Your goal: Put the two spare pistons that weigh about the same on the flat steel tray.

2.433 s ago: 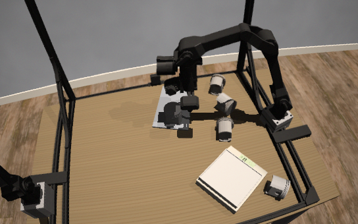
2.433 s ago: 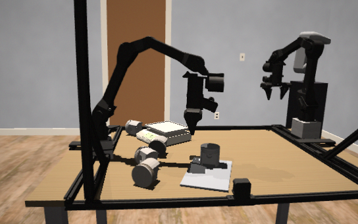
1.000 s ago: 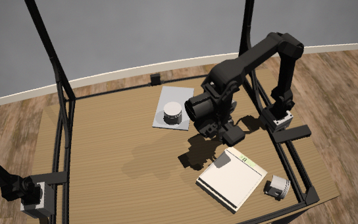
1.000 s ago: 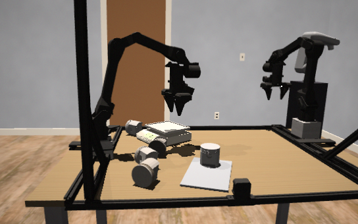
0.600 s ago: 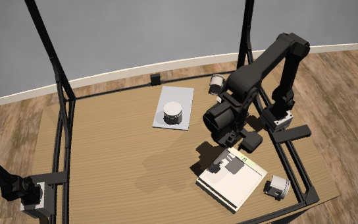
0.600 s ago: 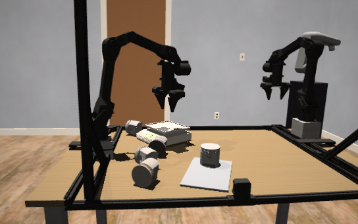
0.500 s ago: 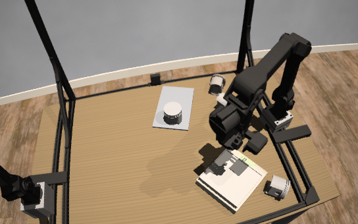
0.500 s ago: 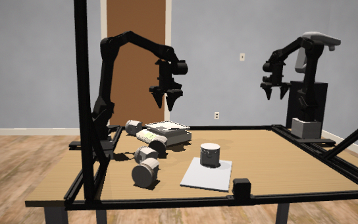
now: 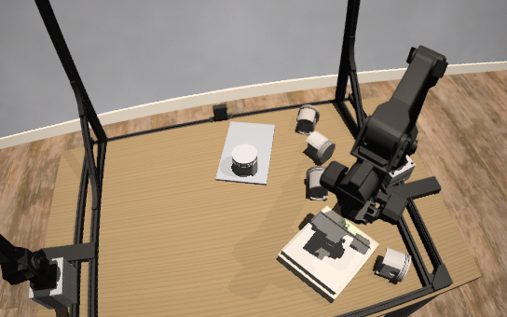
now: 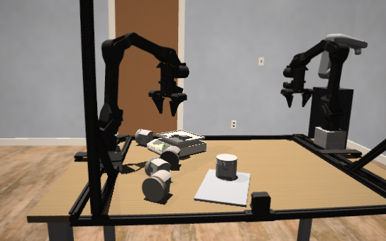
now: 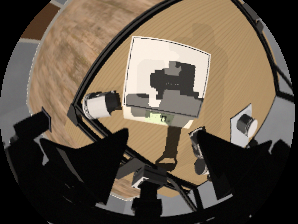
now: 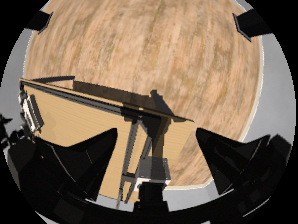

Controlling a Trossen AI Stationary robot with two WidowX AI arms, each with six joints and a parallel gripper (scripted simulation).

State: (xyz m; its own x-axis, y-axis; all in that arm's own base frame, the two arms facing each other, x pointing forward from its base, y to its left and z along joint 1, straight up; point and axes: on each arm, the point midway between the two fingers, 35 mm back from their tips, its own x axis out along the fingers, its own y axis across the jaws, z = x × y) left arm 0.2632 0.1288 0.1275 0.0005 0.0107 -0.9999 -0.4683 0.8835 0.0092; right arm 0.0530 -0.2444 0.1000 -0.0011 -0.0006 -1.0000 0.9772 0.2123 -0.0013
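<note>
A flat steel tray lies at the back of the bench, and one piston [image 9: 244, 159] stands upright on it. Three pistons lie on their sides to its right: one at the back [image 9: 307, 119], one in the middle [image 9: 321, 145], and one nearer [image 9: 316, 183]. Another piston [image 9: 392, 265] lies by the frame next to the scale [image 9: 328, 254]. My left gripper [image 10: 167, 103] hangs open and empty high above the scale, which also shows in the left wrist view [image 11: 169, 76]. My right gripper [image 10: 296, 97] is open and empty, high up at the far side of the bench.
Black frame rails and posts [image 9: 93, 177] run around the bench. A small black camera block [image 10: 260, 202] sits on the rail by the tray. The right arm's base [image 10: 330, 136] stands on the rail at its own end.
</note>
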